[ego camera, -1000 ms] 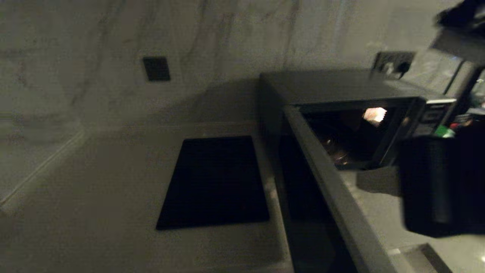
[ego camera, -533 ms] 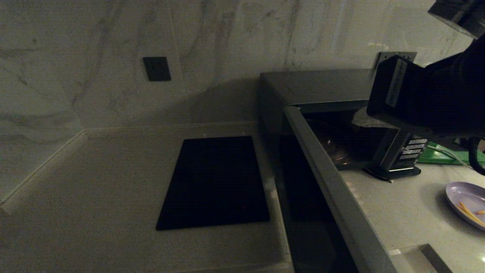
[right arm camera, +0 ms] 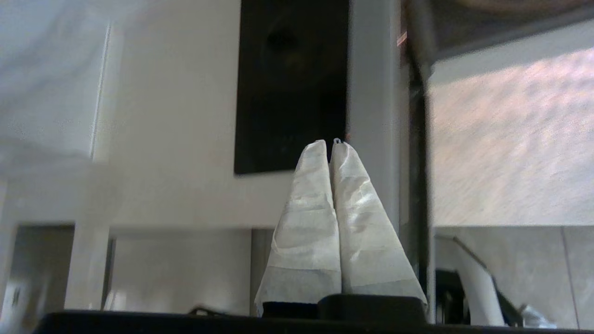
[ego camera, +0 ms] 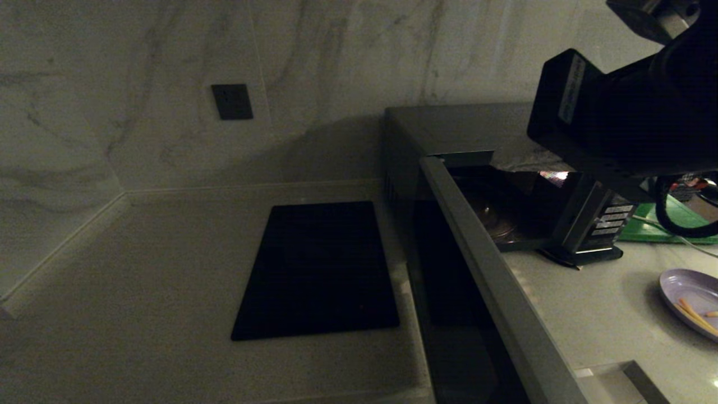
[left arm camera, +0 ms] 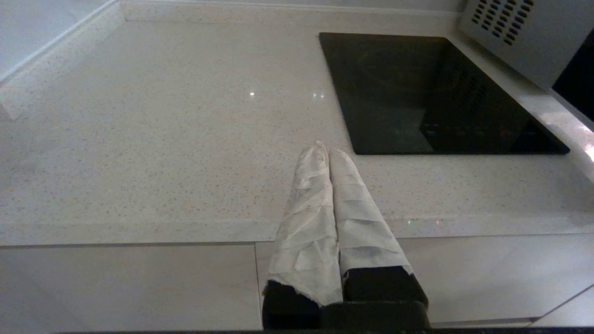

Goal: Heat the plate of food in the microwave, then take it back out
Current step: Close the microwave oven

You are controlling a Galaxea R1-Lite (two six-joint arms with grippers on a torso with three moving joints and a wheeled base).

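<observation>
Two arms are yours here, but only the right one is working. Your right gripper (right arm camera: 330,141) has moved only a little in the last second and is by the open microwave's top edge at about 2 o'clock in the head view, and its jaws are pressed together, holding nothing. The door (ego camera: 493,286) stands swung wide toward you, and the cavity with its glass turntable (ego camera: 496,216) is open and bare. The plate of food (ego camera: 691,300) sits on the counter (ego camera: 589,314) at roughly 4 o'clock, well apart from the microwave, its fry sticks untouched. With the door open and the arm still close by, you are likely still busy with the door, so loading has not yet begun. Your left gripper (left arm camera: 328,150) hangs idle over the counter's front edge near the black cooktop (left arm camera: 427,93), jaws closed and empty.
</observation>
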